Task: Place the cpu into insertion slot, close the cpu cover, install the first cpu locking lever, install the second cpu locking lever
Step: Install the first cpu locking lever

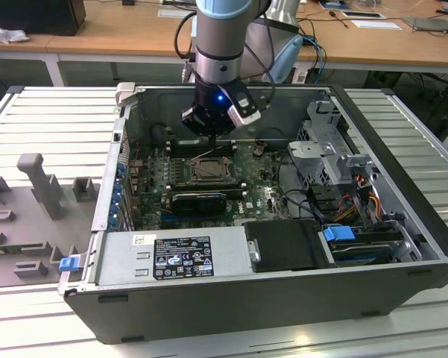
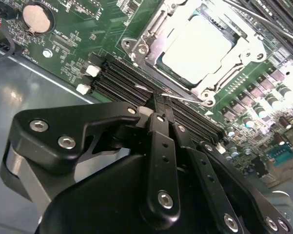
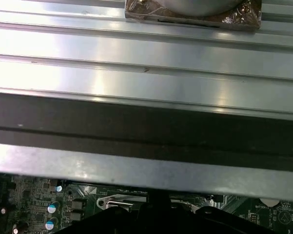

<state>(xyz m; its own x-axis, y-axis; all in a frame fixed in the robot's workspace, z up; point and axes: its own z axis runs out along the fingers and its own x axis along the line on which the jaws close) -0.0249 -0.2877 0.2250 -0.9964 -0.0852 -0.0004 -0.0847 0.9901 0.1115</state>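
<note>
Fingers (image 2: pixel 161 109) of my end effector (image 1: pixel 211 128) are pressed close together, and their tip sits on a thin wire lever (image 2: pixel 183 99) beside the socket. I cannot tell if they pinch the lever or just push on it. I think I keep them shut and narrow so they fit between the long black memory slots (image 2: pixel 122 78) and the socket. The cpu (image 2: pixel 197 46) already lies flat in the insertion slot (image 1: pixel 209 171), down on the green board (image 1: pixel 257 195) inside the open computer case (image 1: pixel 402 224). The cpu cover (image 2: pixel 151 29) looks to be folded down around it, like a shiny frame that keeps the chip from sliding. A round coin battery (image 2: pixel 35 18) sits far off on the board. The case rests on a ribbed metal worktop (image 1: pixel 30 112).
</note>
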